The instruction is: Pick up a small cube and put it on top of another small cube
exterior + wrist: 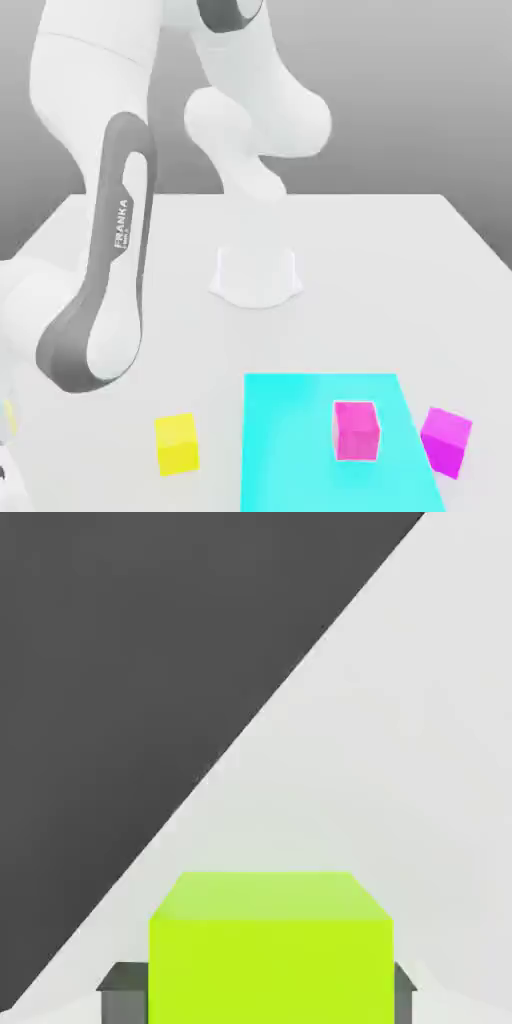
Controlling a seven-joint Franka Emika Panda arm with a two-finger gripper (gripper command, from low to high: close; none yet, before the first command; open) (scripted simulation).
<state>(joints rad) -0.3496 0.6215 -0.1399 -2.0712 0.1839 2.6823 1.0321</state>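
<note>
Lime-green cube (268,952) sits pinched between the gripper's (258,990) dark fingers (125,992), lifted off the white table (420,762). Picking looks done; carrying it onto another small cube remains.

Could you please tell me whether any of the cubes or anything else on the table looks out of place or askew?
Nothing stands out. The yellow cube and both pink cubes sit flat, and the lime-green cube sits squarely between the fingers.

Lime-green cube (268,952); yellow cube (176,444) (pure yellow); cyan mat (300,450).
</note>
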